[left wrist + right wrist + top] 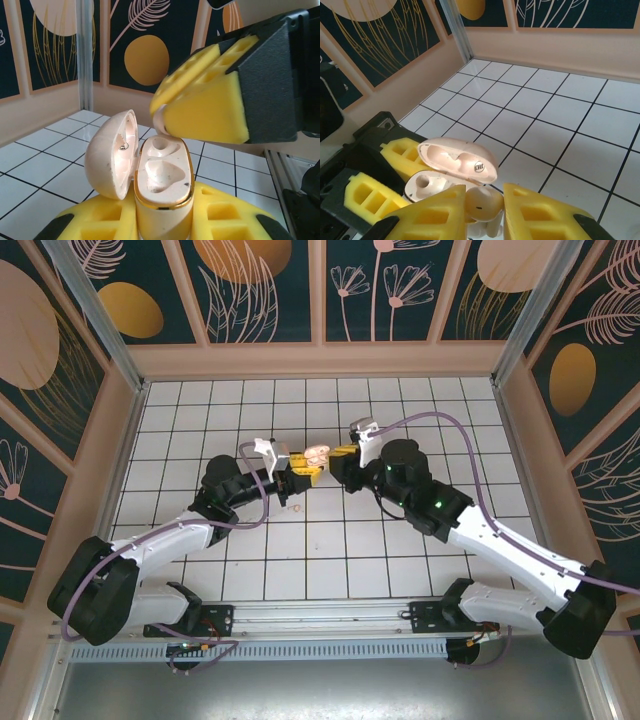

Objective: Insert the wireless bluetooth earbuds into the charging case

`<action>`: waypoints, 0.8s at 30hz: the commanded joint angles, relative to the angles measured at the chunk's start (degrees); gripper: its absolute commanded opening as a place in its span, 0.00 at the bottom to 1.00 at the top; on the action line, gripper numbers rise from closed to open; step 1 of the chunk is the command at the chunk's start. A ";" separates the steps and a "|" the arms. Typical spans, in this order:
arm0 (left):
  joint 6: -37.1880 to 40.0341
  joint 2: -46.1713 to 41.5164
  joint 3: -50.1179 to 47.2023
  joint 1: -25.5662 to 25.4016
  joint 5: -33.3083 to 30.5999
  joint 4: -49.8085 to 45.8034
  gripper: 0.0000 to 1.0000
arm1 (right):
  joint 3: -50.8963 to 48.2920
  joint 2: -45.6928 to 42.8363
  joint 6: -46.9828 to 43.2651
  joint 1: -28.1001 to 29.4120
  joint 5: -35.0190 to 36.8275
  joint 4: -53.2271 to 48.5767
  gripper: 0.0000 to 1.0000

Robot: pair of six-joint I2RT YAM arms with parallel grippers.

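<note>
The pinkish-beige charging case (162,172) stands upright between my left gripper's (162,220) yellow foam fingers, which are shut on it. Its lid (111,152) is swung open to the left, and both recesses hold nothing. A pale earbud (486,200) is pinched in my right gripper (484,207), right above the far end of the case (426,184). In the top view the two grippers meet at mid-table: left gripper (297,480), case (316,454), right gripper (341,454). The right gripper's yellow pads (210,95) hang over the case's far recess.
White tiled floor (330,550) lies under both arms, with patterned walls (320,290) on three sides. A small pale piece (296,506) lies on a tile just in front of the left gripper. Purple cables (470,455) loop beside each arm.
</note>
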 commanded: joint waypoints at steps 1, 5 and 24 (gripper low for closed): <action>-1.97 0.38 1.87 -0.49 2.15 -0.18 0.21 | 2.83 0.61 -0.86 -0.48 -2.71 3.34 0.22; -1.93 0.61 2.01 -0.55 1.13 -1.92 0.20 | 3.48 0.45 -0.95 -0.92 -3.41 3.90 0.22; -5.76 1.85 3.47 -0.60 1.35 -1.40 0.20 | 3.07 -0.19 -1.46 -1.43 -5.62 3.24 0.23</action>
